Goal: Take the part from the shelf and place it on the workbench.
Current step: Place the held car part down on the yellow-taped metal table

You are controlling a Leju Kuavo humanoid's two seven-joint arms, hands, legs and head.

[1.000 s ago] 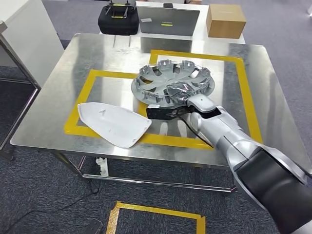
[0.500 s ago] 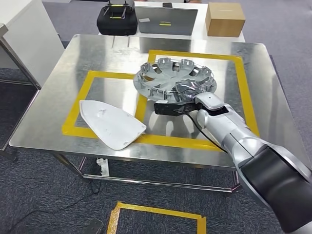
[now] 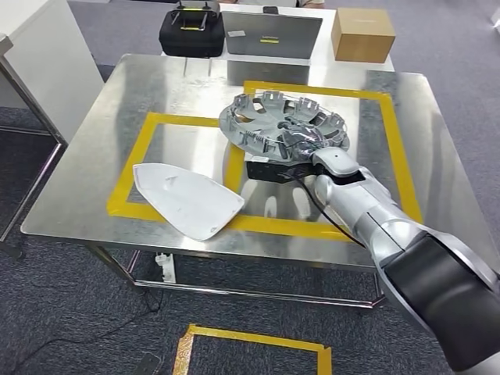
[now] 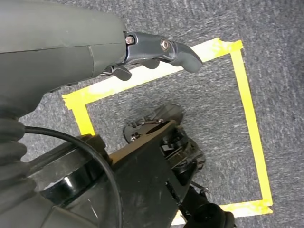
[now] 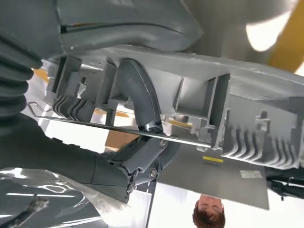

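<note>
A silver wheel cover (image 3: pixel 283 125) hangs tilted just above the steel workbench (image 3: pixel 88 156), over the right yellow-taped rectangle. My right hand (image 3: pixel 294 160) grips its near rim from below; in the right wrist view a dark finger (image 5: pixel 139 99) curls over the wheel cover's ribbed rim (image 5: pixel 251 114). A white curved shell part (image 3: pixel 186 199) lies flat on the bench, across the front edge of the left taped rectangle. My left hand (image 4: pixel 150 47) hangs over the carpet with nothing in it, its fingers loosely extended.
Behind the bench stand a black case (image 3: pixel 191 31), a grey laptop (image 3: pixel 271 33) and a cardboard box (image 3: pixel 362 33). A white cabinet (image 3: pixel 41 62) is at the left. A yellow taped square (image 3: pixel 253 340) marks the floor. A person's head (image 5: pixel 209 216) appears beyond the bench.
My right hand has carried the wheel cover slightly farther and to the right over the bench, tilting it more. The whole view has shifted a little; the white part lies still.
</note>
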